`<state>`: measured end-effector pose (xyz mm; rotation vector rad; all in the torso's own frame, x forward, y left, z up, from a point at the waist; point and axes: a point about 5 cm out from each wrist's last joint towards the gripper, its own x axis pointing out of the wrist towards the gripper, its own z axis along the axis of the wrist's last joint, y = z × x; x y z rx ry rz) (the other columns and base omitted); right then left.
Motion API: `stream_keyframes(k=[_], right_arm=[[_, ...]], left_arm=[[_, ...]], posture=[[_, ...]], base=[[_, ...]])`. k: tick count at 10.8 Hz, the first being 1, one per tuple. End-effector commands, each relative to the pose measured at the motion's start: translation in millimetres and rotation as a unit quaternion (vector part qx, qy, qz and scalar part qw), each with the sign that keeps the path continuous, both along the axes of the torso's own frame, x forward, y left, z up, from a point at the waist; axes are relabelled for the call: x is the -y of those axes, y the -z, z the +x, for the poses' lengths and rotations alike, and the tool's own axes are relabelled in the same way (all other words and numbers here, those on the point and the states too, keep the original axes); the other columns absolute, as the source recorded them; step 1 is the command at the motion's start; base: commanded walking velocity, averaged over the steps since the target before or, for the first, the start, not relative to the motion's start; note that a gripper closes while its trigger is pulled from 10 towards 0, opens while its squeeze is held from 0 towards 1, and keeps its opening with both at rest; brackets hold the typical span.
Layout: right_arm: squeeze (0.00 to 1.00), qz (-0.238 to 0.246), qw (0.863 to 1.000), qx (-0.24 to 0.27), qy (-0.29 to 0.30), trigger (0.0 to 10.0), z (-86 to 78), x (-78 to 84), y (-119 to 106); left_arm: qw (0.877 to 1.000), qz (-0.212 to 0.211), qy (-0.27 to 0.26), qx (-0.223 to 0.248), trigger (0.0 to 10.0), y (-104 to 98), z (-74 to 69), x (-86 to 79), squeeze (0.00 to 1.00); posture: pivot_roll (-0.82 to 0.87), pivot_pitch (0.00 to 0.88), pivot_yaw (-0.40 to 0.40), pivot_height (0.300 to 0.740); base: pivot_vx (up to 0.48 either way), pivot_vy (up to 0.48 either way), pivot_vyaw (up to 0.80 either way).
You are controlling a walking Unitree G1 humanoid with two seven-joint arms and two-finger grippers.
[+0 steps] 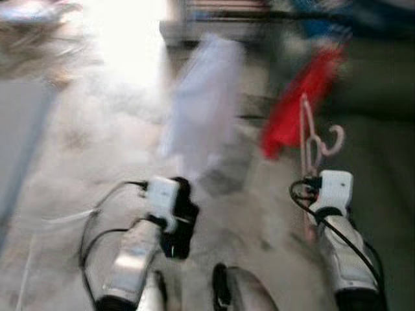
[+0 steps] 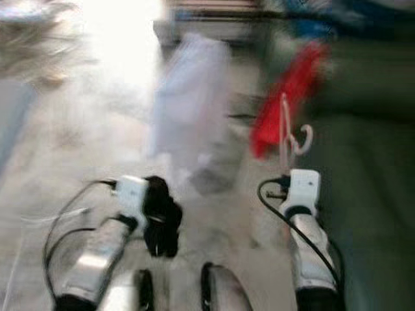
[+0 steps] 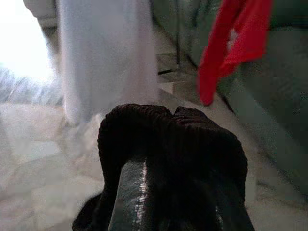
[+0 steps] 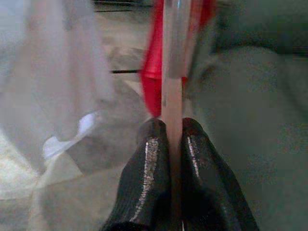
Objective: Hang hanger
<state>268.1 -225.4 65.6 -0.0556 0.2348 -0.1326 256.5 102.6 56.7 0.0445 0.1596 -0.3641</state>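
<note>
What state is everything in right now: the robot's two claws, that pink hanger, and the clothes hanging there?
Right gripper: shut on the hanger, held out in front.
Hanger: pink, held upright, hook out to the right, not yet hung.
Left gripper: wrapped in a dark cloth; fingers cannot be judged.
Red garment: hanging, blurred.
White garment: hanging down toward the floor, blurred.
</note>
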Motion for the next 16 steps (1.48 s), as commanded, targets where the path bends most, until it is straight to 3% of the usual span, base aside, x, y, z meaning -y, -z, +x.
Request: stream_keyframes(k=[1, 4, 5, 6, 10, 16], right_arm=[[0.00, 0.003, 1.000, -0.009, -0.001, 10.0, -0.1, 0.2, 3], [0.00, -0.002, 1.000, -0.005, -0.002, 10.0, 3.6, -2.6, 1], [0.00, -0.002, 1.000, -0.005, 0.002, 10.0, 3.6, -2.1, 2], [0.00, -0.002, 1.000, -0.006, 0.002, 10.0, 3.9, -3.1, 3], [0.00, -0.004, 1.000, -0.004, 0.003, 10.0, 5.7, -8.0, 3], [0.00, -0.004, 1.000, -0.002, 0.006, 10.0, 6.7, -12.5, 5]], left_arm=[[0.998, 0.025, 0.035, 0.045, 10.0, -11, 1.1, 10.5, 0.00], [0.993, 0.075, 0.060, 0.067, 10.0, -12, -1.4, 7.9, 0.00], [0.994, 0.079, 0.036, 0.067, 10.0, -13, -0.8, -3.7, 0.00], [0.994, 0.077, 0.033, 0.065, 10.0, -12, -0.8, -5.4, 0.00], [0.989, 0.092, 0.076, 0.091, 10.0, -15, -3.0, 14.5, 0.00], [0.987, 0.088, 0.083, 0.103, 10.0, -17, -3.8, 13.0, 0.00]], posture=[[-0.01, 0.187, -0.050, 0.740], [0.00, 0.197, -0.044, 0.740], [0.01, 0.202, -0.049, 0.740], [0.01, 0.202, -0.050, 0.740], [-0.01, 0.202, -0.051, 0.740], [0.00, 0.192, -0.047, 0.740]], base=[[0.000, 0.000, -0.80], [0.000, 0.000, -0.80], [0.000, 0.000, -0.80], [0.000, 0.000, -0.80], [0.000, 0.067, -0.80], [0.000, 0.000, -0.80]])
